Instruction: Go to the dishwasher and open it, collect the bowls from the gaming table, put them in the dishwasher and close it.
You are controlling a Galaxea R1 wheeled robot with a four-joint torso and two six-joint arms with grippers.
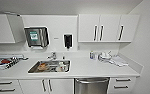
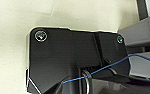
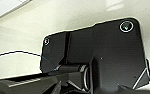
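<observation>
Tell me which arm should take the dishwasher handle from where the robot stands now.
Right, probably. The dishwasher, door shut, sits under the counter right of the head view's centre, beyond the sink, so it lies toward the robot's right side. Its bar handle runs across the top. Neither wrist view shows it yet.

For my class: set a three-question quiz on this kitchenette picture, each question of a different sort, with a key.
1. True or false: the dishwasher stands with its door shut.
2. Multiple choice: what lies straight above the dishwasher? A) the sink B) a bare stretch of white counter C) the dish rack
3. Fill in: the dark soap dispenser hangs on the wall between the steel towel dispenser and the upper ____.

Key: 1 true. 2 B: the sink lies further left. 3 cabinets.
</observation>
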